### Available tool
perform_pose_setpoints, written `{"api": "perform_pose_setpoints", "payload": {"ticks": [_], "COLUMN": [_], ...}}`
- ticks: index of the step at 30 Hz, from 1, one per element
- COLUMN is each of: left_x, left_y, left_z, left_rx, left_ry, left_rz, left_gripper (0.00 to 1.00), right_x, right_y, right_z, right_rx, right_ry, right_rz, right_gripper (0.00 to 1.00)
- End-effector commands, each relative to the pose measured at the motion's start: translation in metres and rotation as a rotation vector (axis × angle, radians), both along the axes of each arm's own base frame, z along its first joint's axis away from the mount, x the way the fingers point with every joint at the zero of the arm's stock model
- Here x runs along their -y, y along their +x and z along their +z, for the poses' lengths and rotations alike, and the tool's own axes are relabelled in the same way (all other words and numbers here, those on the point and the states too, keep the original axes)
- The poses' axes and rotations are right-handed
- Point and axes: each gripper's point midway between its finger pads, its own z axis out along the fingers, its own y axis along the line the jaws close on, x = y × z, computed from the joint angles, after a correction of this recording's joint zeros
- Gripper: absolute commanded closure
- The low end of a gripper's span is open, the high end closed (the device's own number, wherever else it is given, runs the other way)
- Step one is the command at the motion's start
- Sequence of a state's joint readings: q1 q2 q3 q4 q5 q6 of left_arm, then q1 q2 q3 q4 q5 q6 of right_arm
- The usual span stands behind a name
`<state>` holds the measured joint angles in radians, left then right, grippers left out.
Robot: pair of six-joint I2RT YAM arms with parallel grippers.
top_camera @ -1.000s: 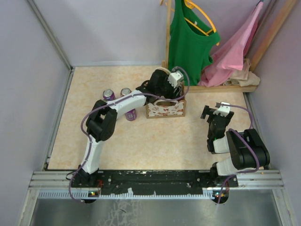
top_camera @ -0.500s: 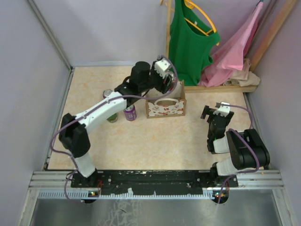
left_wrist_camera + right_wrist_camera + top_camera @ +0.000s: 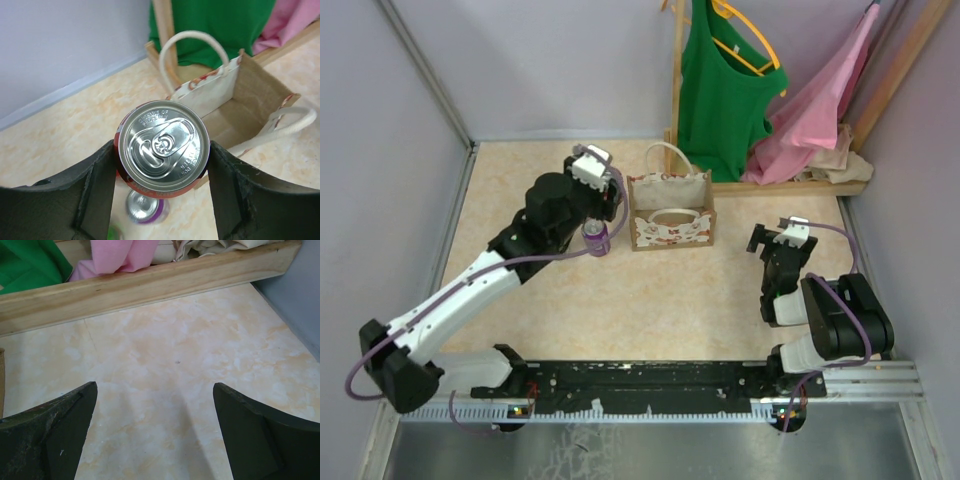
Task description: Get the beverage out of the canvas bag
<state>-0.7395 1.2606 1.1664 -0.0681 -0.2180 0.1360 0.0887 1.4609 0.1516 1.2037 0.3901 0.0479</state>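
The canvas bag [image 3: 670, 222] stands upright at the back middle of the table, its top open. In the left wrist view its brown inside [image 3: 252, 102] looks empty and its white handles arch up. My left gripper [image 3: 598, 203] is to the left of the bag, above the table. In the left wrist view it [image 3: 161, 152] is shut on a red beverage can [image 3: 164, 146], held upright with its silver top toward the camera. My right gripper [image 3: 768, 240] is open and empty to the right of the bag, and in its wrist view [image 3: 155, 405] only bare table lies between the fingers.
A purple can [image 3: 597, 239] stands on the table under the held can and shows in the left wrist view [image 3: 145, 206]. A wooden rack base [image 3: 150, 282] with green [image 3: 720, 90] and pink [image 3: 815, 110] clothes stands behind the bag. Grey walls close both sides.
My left gripper rose from the bag's mouth and swung left, carrying the red can, to a spot above the purple can. The right arm has not moved.
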Motion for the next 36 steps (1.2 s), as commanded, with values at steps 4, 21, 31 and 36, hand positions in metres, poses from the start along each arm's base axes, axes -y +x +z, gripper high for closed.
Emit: {"api": "perform_pose_setpoints", "payload": {"ticks": [4, 21, 31, 36], "left_x": [-0.08, -0.105, -0.105, -0.097], "left_y": [-0.029, -0.064, -0.072, -0.071], "left_z": [0.005, -0.106, -0.153, -0.164], "left_rx": [0.04, -0.169, -0.151, -0.159], "left_ry": [-0.166, -0.195, -0.234, -0.222], "left_rz": [0.285, 0.351, 0.314, 0.277], "left_gripper": [1.0, 1.0, 1.0, 1.0], "right_x": [0.002, 0.001, 0.001, 0.001], "right_y": [0.008, 0.008, 0.008, 0.008], "right_z": [0.02, 0.021, 0.021, 0.021], "right_rx": [0.073, 0.074, 0.074, 0.074], "right_ry": [0.004, 0.005, 0.006, 0.006], "right_rz": [-0.007, -0.005, -0.005, -0.005], "right_gripper": [0.01, 0.01, 0.01, 0.01]}}
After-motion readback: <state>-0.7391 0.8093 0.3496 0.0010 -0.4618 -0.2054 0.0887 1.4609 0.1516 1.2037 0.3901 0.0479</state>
